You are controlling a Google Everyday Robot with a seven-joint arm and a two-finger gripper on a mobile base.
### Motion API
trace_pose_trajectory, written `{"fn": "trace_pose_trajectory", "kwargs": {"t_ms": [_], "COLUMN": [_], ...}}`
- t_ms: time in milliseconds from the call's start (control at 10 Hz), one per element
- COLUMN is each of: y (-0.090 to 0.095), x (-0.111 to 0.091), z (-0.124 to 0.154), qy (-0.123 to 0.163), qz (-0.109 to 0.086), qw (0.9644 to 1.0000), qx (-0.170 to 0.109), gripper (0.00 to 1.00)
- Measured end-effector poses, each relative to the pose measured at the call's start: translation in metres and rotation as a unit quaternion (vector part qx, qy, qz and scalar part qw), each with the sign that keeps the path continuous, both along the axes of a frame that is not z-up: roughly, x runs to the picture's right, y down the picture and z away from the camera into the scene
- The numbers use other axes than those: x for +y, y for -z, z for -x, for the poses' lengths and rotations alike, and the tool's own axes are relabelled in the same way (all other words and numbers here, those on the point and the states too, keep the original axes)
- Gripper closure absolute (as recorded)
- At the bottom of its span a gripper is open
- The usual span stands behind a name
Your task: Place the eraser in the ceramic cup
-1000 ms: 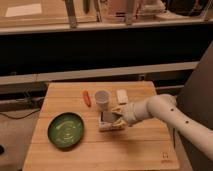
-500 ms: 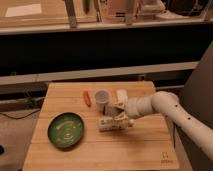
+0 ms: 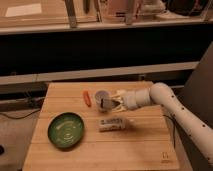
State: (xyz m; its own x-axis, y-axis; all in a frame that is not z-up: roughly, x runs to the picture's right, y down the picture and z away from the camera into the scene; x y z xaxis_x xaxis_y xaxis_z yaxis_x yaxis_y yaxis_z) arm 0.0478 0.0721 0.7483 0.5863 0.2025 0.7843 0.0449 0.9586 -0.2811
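Since the earlier frame the gripper [image 3: 111,103] has risen from the tube [image 3: 114,123] and moved toward the far edge of the bench [image 3: 142,147], taking the eraser [image 3: 106,104] with it. The tube has stayed where it lay.

Nearest the front edge, toward the left front corner, a round green plate [image 3: 66,131] lies flat on the wood. Just right of it and a little farther back, about midway across the bench, the white tube lies on its side, its length running parallel to the front edge.

Farther back, the gripper hangs above the wood at the middle of the bench, between the tube and the far edge. Its 2 fingers are pinched on the eraser, a small dark grey block held off the surface at the cup's front right side, by the rim. Whether the block touches the rim cannot be told. It is not inside the cup.

The cup [image 3: 101,95] stands upright just left of the gripper, near the far edge. Close to its left, apart from it, a short orange stick [image 3: 87,98] lies pointing from front to back.

The 1 white arm [image 3: 167,100] reaches in over the right edge and runs leftward to the gripper.
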Motion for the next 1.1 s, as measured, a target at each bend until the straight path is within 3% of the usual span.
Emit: {"fn": "trace_pose_trajectory", "kwargs": {"t_ms": [500,1100], "y": [-0.001,-0.006], "x": [-0.023,-0.039], "z": [0.016,0.041], "qy": [-0.015,-0.009], "qz": [-0.028,-0.056], "qw": [0.9985,0.9951], "qx": [-0.044,-0.081], "gripper": [1.0,1.0]}}
